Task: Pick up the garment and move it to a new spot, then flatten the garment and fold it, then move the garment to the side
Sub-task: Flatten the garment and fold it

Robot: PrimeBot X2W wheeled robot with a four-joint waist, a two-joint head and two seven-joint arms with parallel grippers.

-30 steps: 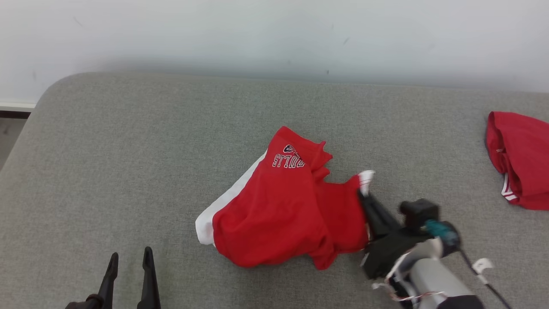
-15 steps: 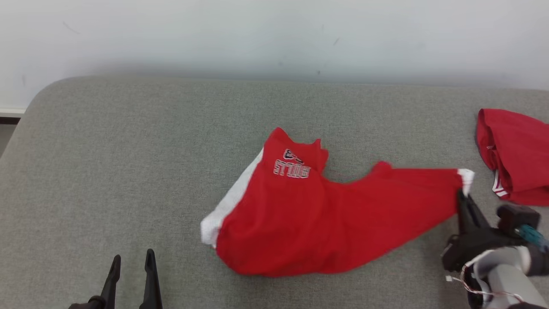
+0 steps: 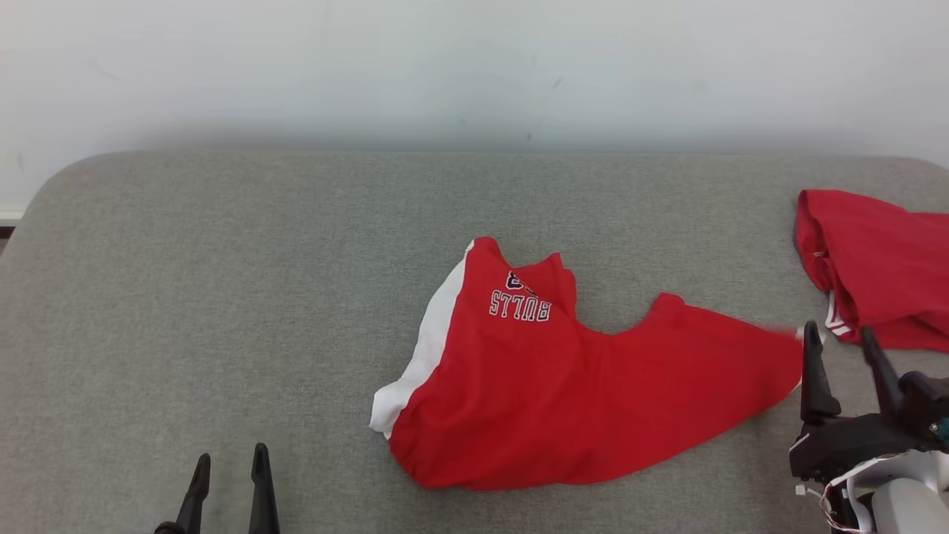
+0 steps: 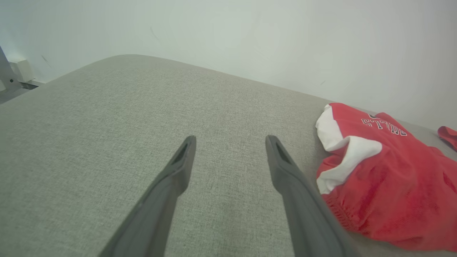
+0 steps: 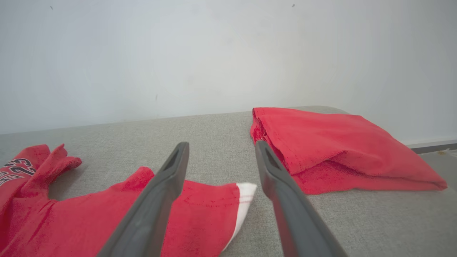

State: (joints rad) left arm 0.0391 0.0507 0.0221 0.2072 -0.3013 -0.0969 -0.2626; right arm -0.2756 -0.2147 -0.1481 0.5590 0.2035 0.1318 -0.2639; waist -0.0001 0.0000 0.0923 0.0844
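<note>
Spread and empty, the right pincer (image 3: 839, 331) stands at the right of the grey counter (image 3: 222, 297). Its dark fingers sit either side of the white-trimmed corner (image 5: 246, 189) of the red garment (image 3: 563, 393), and that corner lies on the counter with nothing pinching it. Just beyond, to the far right, a second red garment (image 3: 882, 267) lies folded, close to the fingers.

The red garment is mid-counter, drawn out in a long tongue to the right. Its left end is bunched, with the white side stripe (image 3: 434, 334) rolled under and the part by the lettering (image 3: 519, 305) crumpled. The left pincer (image 3: 231, 454) waits near left, also spread, well apart from the cloth.

To my eye this is the flattening step. It would go best by taking the bunched left edge low and easing it leftward, gently enough that the stretched right end stays put and clear of its neighbour.
</note>
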